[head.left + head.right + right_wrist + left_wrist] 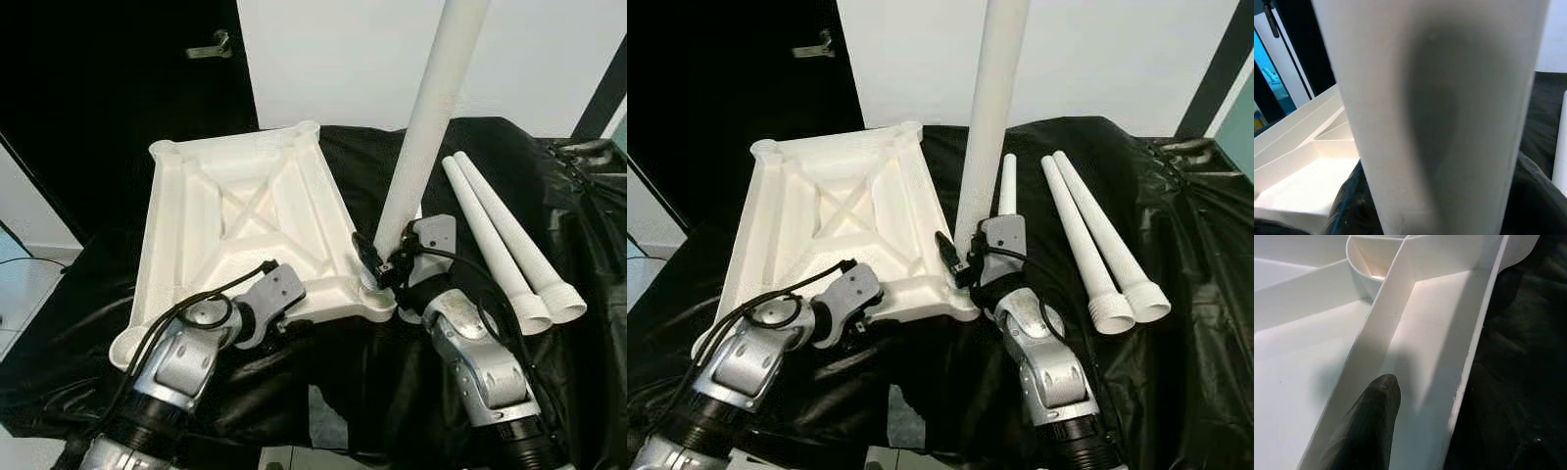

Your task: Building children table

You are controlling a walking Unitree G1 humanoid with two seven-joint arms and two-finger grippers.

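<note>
On the black sheet [549, 392] the white tabletop [245, 211] lies upside down, ribs up, its shallow bays between the ribs holding nothing. Left gripper [294, 328] sits at the near edge of that tabletop; whether it's clamped on the rim or just resting, I cannot tell. Its wrist camera brings one black fingertip [1374, 418] right onto the near ribbing, beside a long rib running up to a round corner socket [1369, 259] — detail the head cameras can't give. Moving right: the near-right corner, and a white table leg [431, 117] stands upright there, a touch tilted, its foot at the corner socket. Right gripper [377, 269] is clenched around the leg's lower end. Its wrist camera has the leg close up and the tabletop behind. Further right, the right eye picks out a spare leg [1006, 186] just behind the gripper, then two more legs [500, 240] lying side by side, wide threaded ends toward the robot.
</note>
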